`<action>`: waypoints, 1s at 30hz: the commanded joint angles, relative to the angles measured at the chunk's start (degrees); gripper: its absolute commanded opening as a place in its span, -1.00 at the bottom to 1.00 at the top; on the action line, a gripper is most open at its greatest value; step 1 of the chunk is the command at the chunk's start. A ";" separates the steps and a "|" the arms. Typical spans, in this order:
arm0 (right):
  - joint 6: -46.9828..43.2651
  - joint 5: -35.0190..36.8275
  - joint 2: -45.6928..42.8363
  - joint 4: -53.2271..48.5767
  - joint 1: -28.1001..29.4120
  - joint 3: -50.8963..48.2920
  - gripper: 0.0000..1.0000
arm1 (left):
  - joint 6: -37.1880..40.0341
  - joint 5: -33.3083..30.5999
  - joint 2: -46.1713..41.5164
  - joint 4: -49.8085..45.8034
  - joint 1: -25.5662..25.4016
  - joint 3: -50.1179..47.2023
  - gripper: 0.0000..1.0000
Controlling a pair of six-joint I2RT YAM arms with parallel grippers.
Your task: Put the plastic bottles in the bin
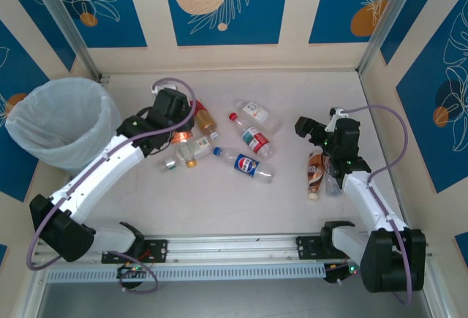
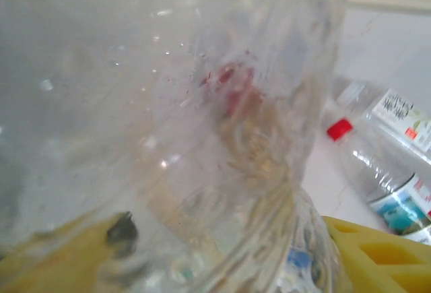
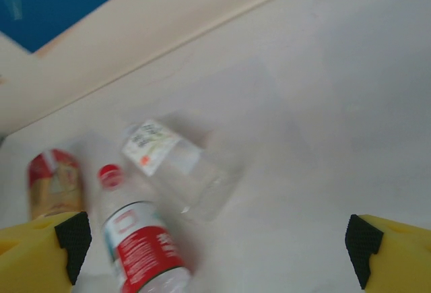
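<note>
Grips a clear plastic bottle [image 2: 202,138] in the left pincer [image 1: 180,137], jaws partly closed about it, over the table [image 1: 219,208] among the cluster of bottles, right of the bin [image 1: 73,153]. Holds the right pincer [image 3: 215,246] spread wide and empty, near the red-white bottle [image 3: 145,249] and the green-white bottle [image 3: 165,151]. Lying mid-table: the Pepsi-style bottle [image 1: 247,164]. Lying beside the right arm: the brown bottle [image 1: 316,174].

The bin's [image 1: 69,150] mouth is left unobstructed from above. Just right of the bin, the way is barred by the left arm [image 1: 110,164], with the left gripper [image 1: 181,137] closed around a clear bottle [image 2: 168,138]. Further right, loose bottles [image 1: 247,164] are scattered; nearer than these, a bare strip of table [image 1: 219,212] is left passable.
</note>
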 commanded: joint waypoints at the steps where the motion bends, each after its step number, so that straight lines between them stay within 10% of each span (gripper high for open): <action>1: -3.52 -12.36 -2.05 1.70 1.76 1.88 0.98 | 8.34 -3.26 0.48 -2.29 2.73 4.97 -0.11; 30: -9.25 -10.73 -3.25 -4.83 10.90 7.98 0.99 | 34.16 -9.52 7.75 6.33 34.65 33.02 -0.13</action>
